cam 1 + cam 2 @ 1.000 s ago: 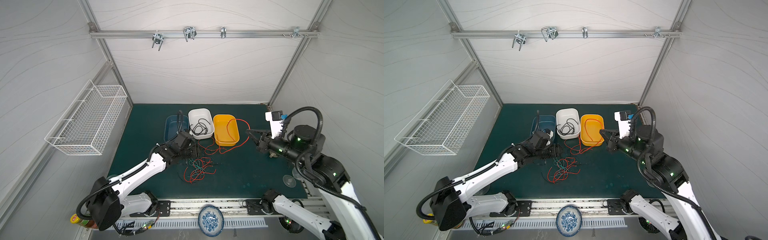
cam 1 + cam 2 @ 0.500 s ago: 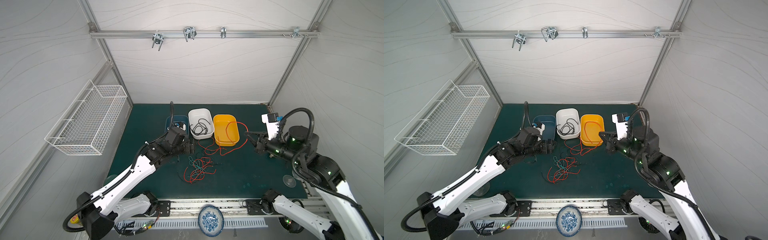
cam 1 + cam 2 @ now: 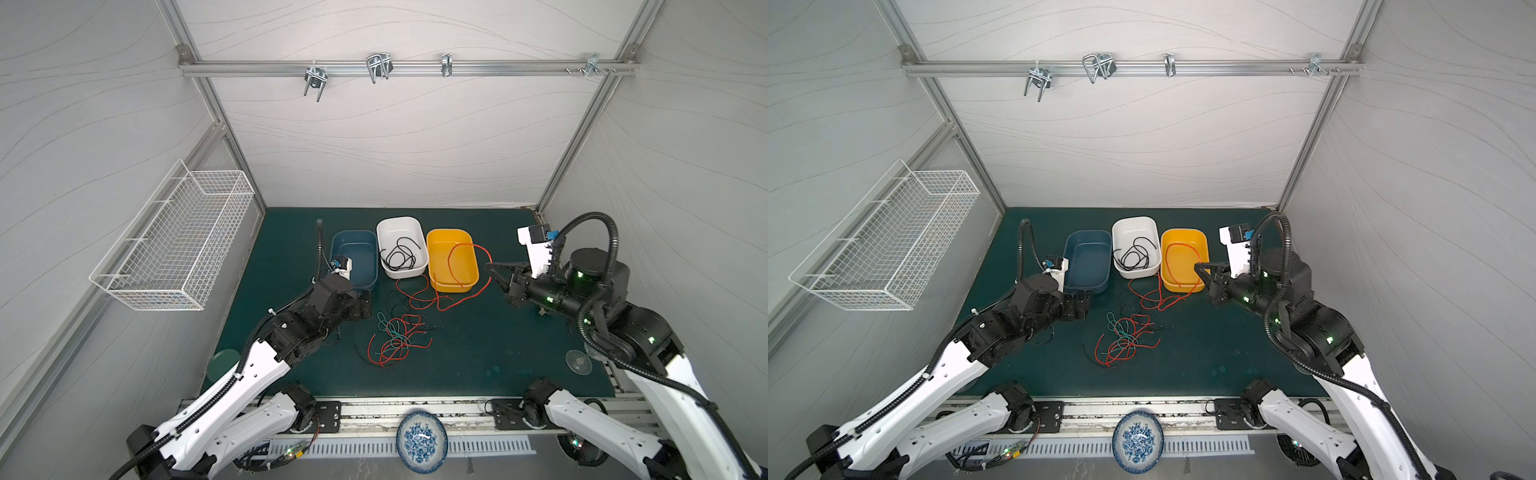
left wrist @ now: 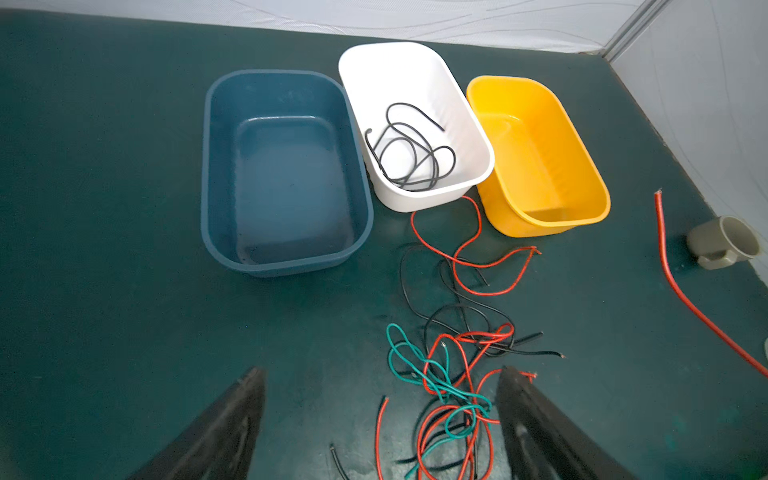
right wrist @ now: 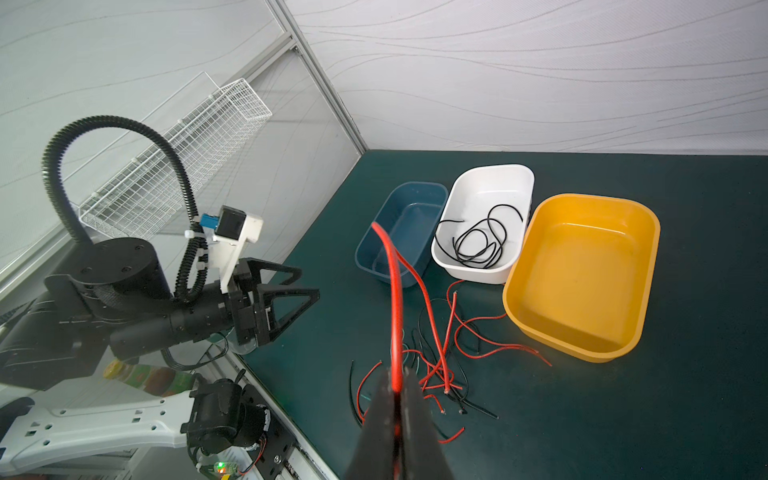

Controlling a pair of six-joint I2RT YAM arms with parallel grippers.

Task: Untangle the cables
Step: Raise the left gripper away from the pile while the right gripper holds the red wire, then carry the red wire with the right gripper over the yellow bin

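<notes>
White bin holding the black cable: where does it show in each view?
Top view: white bin near picture centre, between blue bin and yellow bin.
Top view: same place.
Left wrist: between the same bins.
Right wrist: likewise.
Shared landmark: the yellow bin beside it.

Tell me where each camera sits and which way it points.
Top views: high over the front edge, looking down and back at the green mat; left gripper and right gripper both show.
Left wrist: on the left arm, looking past its open jaws at the cable tangle and the blue bin.
Right wrist: on the right arm, looking across the mat toward the left gripper; its shut jaws pinch a red cable.
Shared: both wrist views show the white bin holding a black cable.
</notes>
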